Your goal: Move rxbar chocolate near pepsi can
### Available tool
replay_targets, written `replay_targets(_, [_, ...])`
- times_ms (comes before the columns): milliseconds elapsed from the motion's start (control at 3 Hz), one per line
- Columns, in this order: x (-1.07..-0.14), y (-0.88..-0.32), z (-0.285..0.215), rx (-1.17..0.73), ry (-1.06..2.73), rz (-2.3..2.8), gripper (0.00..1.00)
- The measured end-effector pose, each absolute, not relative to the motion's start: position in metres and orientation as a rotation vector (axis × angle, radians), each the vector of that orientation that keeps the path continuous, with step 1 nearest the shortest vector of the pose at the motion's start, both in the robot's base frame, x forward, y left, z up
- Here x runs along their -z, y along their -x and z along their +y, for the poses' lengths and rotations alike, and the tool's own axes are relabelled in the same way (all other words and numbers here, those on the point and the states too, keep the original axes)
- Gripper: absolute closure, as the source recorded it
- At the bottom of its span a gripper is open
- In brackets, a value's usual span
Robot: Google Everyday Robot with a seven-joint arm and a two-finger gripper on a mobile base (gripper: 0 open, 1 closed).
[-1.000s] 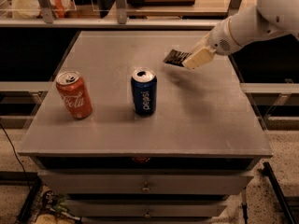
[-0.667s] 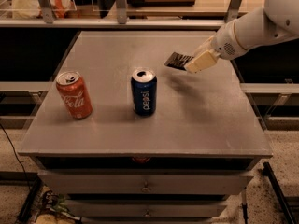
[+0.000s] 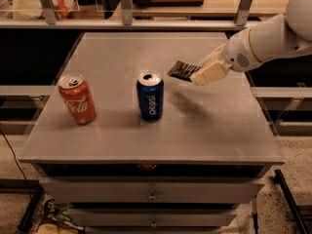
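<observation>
Bar aloft, set-down beside the pepsi can comes next.
The Coca-Cola can (image 3: 77, 99) stands far left, out of my way. The pepsi can (image 3: 149, 97) is upright mid-table (image 3: 219, 130). Right of it, above the surface, the rxbar chocolate (image 3: 182, 70) juts from my gripper (image 3: 199, 74), clamped on its right end. I'd lower gently just beside the can without nudging it.

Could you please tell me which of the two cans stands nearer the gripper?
The blue pepsi can, mid-table; the red cola can stands farther left. The gripper, holding the snack bar, hovers right of the blue one.
</observation>
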State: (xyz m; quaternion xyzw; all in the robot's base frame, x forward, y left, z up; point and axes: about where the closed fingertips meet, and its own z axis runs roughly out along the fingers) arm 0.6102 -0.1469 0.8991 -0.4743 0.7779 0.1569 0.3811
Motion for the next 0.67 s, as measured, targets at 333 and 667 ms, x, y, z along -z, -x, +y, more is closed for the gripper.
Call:
replay_targets(333, [-0.903,-0.586,-0.139,-0.438,1.216,1.973,1.0])
replay_targets(667, [-0.903,-0.569,-0.125,-0.485,1.234,1.952,1.0])
